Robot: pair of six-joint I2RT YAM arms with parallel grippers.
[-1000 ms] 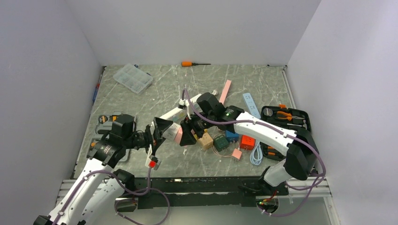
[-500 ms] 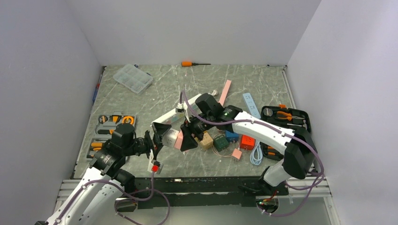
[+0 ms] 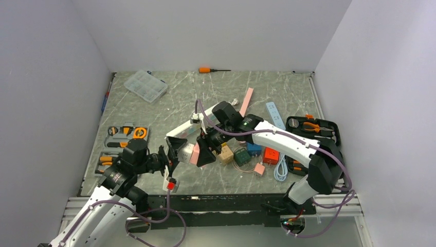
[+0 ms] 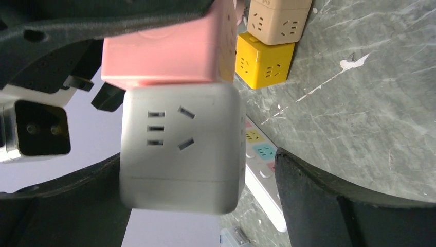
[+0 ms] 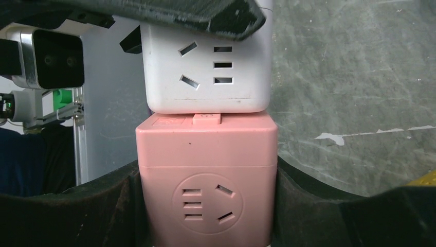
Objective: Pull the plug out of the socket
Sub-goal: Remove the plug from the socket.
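One side gap; left claw (image 4: 200, 159) straddles white cube (image 4: 180, 149).

An orange-handled screwdriver (image 3: 205, 69) lies at the marbled surface's (image 3: 288, 92) far edge, and a clear compartment box (image 3: 146, 85) sits far left. A black pliers case (image 3: 313, 128) sits right. A tan cube adapter (image 3: 224, 154), a green one (image 3: 241, 156) and an orange one (image 3: 270, 155) cluster near a coiled light-blue cable (image 3: 280, 169).

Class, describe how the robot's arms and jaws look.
The left arm and right arm have white shells, black joints and a purple cable each. The left gripper and right gripper are black with broad wedge-shaped jaws.
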